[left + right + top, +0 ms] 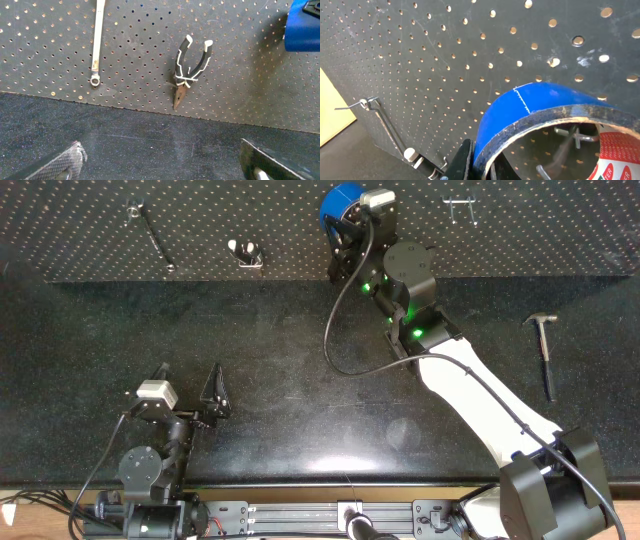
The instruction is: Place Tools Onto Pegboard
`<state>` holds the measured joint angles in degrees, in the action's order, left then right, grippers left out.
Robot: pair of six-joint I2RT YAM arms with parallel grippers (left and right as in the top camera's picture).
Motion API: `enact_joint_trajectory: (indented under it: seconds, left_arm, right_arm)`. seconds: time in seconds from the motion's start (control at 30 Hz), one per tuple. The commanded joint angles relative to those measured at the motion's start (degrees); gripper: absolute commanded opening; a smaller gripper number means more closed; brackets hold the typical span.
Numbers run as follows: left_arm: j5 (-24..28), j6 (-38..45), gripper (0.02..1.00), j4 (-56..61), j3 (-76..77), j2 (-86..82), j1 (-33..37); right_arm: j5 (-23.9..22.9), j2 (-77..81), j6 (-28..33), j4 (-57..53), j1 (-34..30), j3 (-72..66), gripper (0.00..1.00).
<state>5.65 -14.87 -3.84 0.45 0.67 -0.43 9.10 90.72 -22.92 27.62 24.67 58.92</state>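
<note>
Top view: the right end effector (pixel 345 230) grasps a blue tape roll (pixel 338 202) up at the pegboard (pixel 290 220), where a wrench (pixel 155 238) and pliers (pixel 246 252) hang; a hammer (pixel 545 350) lies on the surface (pixel 300 360) near the pegboard. Left wrist view: the left end effector (pixel 188 377) is released, fingers wide apart, well back from the pegboard. Right wrist view: the roll's blue rim sits close to the pegboard's holes; contact cannot be told

Surface (pixel 300 380) and pegboard (pixel 80 240) are taken from overhead. From the left wrist the pegboard is faced low and well back; pliers (pixel 181 82) and wrench (pixel 98 40) are shared with the overhead view. From the right wrist the board is seen very close; blue tape roll (pixel 340 205) is caught in all three.
</note>
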Motion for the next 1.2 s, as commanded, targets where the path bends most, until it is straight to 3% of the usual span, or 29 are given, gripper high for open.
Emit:
enact_joint_trajectory:
  seconds: [0.03, 0.1, 0.13, 0.2, 0.37, 0.4, 0.47, 0.5, 0.63, 0.67, 0.73, 0.8, 0.83, 0.9, 0.93, 0.97, 1.0, 1.03, 1.07, 1.1, 1.13, 1.2]
  left_arm:
    - [0.9, 0.3, 0.993, -0.3, -0.1, -0.5, 0.1]
    - [0.9, 0.3, 0.993, -0.3, -0.1, -0.5, 0.1]
    - [0.9, 0.3, 0.993, -0.3, -0.1, -0.5, 0.1]
    - [0.9, 0.3, 0.993, -0.3, -0.1, -0.5, 0.1]
    - [0.9, 0.3, 0.993, -0.3, -0.1, -0.5, 0.1]
    - [0.9, 0.3, 0.993, -0.3, -0.1, -0.5, 0.1]
    - [0.9, 0.3, 0.993, -0.3, -0.1, -0.5, 0.1]
    - [0.9, 0.3, 0.993, -0.3, -0.1, -0.5, 0.1]
    - [0.9, 0.3, 0.993, -0.3, -0.1, -0.5, 0.1]
    - [0.9, 0.3, 0.993, -0.3, -0.1, -0.5, 0.1]
    - [0.9, 0.3, 0.993, -0.3, -0.1, -0.5, 0.1]
    - [0.9, 0.3, 0.993, -0.3, -0.1, -0.5, 0.1]
    - [0.9, 0.3, 0.993, -0.3, -0.1, -0.5, 0.1]
    - [0.9, 0.3, 0.993, -0.3, -0.1, -0.5, 0.1]
    - [0.9, 0.3, 0.993, -0.3, -0.1, -0.5, 0.1]
    - [0.9, 0.3, 0.993, -0.3, -0.1, -0.5, 0.1]
    - [0.9, 0.3, 0.993, -0.3, -0.1, -0.5, 0.1]
    - [0.9, 0.3, 0.993, -0.3, -0.1, -0.5, 0.1]
    - [0.9, 0.3, 0.993, -0.3, -0.1, -0.5, 0.1]
    - [0.9, 0.3, 0.991, -0.3, -0.1, -0.5, 0.1]
    - [0.9, 0.3, 0.993, -0.3, -0.1, -0.5, 0.1]
    - [0.9, 0.3, 0.993, -0.3, -0.1, -0.5, 0.1]
  right_arm:
    - [0.3, 0.0, -0.6, 1.0, 0.7, 2.0, 0.075]
    - [0.3, 0.0, -0.6, 1.0, 0.7, 2.0, 0.075]
    - [0.3, 0.0, -0.6, 0.9, 0.7, 2.0, 0.132]
    - [0.3, 0.0, -0.6, 0.8, 0.7, 2.0, 0.391]
    - [0.3, -0.3, -0.6, -0.7, 0.7, 2.0, 0.395]
    - [0.3, -0.8, -0.6, -2.9, 0.7, 2.0, 0.588]
    - [0.3, -0.9, -0.6, -3.6, 0.6, 2.0, 0.656]
    - [0.3, -0.9, -0.6, -4.0, 0.6, 2.0, 0.974]
    - [0.6, -4.5, -0.6, -6.6, 0.6, 2.0, 0.969]
    - [3.1, -4.9, -0.6, -7.9, 0.6, 2.0, 0.822]
    - [5.1, -4.9, -0.5, -7.8, 0.6, 2.0, 0.82]
    - [5.5, -4.9, -0.6, -7.9, 0.6, 2.0, 0.715]
    - [9.8, -5.6, -0.5, -9.5, 0.6, 1.7, 0.713]
    - [11.1, -14.6, 3.2, -20.3, 0.6, -3.1, 0.713]
    - [10.9, -23.1, 7.1, -31.7, -1.0, -6.0, 0.713]
    - [3.5, -30.9, 11.0, -54.5, -9.0, -6.1, 0.781]
    - [-7.1, -34.9, 17.2, -69.3, -20.9, -6.1, 0.906]
    - [-10.8, -35.4, 19.9, -73.3, -27.3, -6.1, 0.954]
    - [-12.3, -31.9, 25.9, -75.8, -39.4, -6.1, 0.954]
    - [-8.8, -21.0, 33.2, -75.6, -50.7, -5.7, 0.954]
    - [-4.5, -11.7, 44.3, -75.8, -55.2, -5.6, 0.952]
    - [-4.5, -2.5, 51.3, -76.1, -57.7, -5.6, 0.958]
